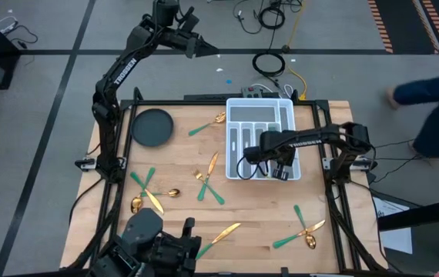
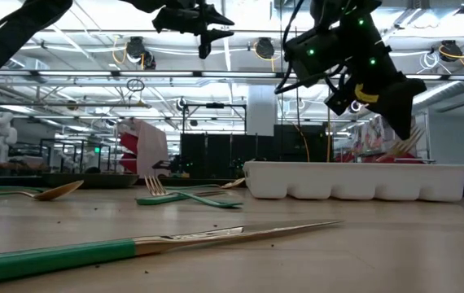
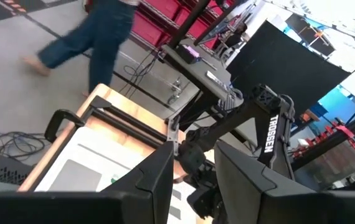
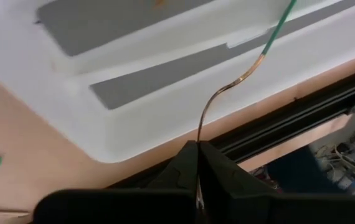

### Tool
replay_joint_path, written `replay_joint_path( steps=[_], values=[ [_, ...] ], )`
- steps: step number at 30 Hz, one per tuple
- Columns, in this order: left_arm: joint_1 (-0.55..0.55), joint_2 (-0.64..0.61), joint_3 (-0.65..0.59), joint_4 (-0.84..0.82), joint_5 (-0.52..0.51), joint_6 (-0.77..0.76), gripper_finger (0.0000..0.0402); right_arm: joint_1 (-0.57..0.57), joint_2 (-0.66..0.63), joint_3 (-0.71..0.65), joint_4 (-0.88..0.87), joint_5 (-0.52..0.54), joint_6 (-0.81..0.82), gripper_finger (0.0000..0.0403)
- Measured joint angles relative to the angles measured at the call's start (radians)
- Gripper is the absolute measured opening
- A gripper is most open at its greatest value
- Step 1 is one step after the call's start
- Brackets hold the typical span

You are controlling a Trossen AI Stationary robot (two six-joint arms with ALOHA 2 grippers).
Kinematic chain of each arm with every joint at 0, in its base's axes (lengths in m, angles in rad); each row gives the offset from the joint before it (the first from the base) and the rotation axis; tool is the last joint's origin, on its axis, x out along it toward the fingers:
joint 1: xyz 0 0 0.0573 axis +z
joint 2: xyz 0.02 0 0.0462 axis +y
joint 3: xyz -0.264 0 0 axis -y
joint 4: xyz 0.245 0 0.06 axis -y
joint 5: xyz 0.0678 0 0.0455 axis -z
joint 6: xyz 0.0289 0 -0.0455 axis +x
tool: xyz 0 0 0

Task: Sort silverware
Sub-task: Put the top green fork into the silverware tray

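Observation:
Gold-and-green silverware lies scattered flat on the wooden table: a fork [image 1: 206,128], a knife [image 1: 212,164], crossed pieces [image 1: 209,189], a spoon [image 1: 172,192], a knife [image 1: 223,232] and a cluster [image 1: 304,228]. My right gripper [image 1: 281,169] hovers over the near end of the white tray [image 1: 262,115] and is shut on one piece [image 4: 240,78]. That piece's green handle [image 4: 279,26] points out over the tray. My left gripper [image 1: 198,48], open, is raised high beyond the table's far edge. My right gripper pinches the piece between its two fingers [image 4: 187,163] at the gold head end [image 4: 200,138]. The curved gold neck and green handle run straight out from the fingertips, lifted clear above the tray's compartments. In the low view gold tines [image 2: 408,144] show beside the gripper.
A dark round bowl [image 1: 152,127] sits at the table's far left. The tray [image 2: 354,179] takes up the far middle. A knife [image 2: 159,242] lies near the low camera. A person [image 1: 427,108] moves on the floor right of the table. Cables lie beyond the far edge.

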State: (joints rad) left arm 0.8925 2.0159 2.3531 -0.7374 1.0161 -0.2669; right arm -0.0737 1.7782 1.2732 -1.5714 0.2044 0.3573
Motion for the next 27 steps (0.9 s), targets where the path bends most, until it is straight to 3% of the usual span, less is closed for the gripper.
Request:
replay_joint_path(
  steps=[18, 27],
  values=[
    [0.0, 0.0, 0.0, 0.008, -0.004, -0.016, 0.0123, -0.044, 0.006, 0.041, 0.003, 0.008, -0.107, 0.0],
    [0.0, 0.0, 0.0, 0.033, -0.011, -0.015, 0.0123, -0.047, 0.137, 0.17, -0.003, 0.03, -0.187, 0.0]
  ],
)
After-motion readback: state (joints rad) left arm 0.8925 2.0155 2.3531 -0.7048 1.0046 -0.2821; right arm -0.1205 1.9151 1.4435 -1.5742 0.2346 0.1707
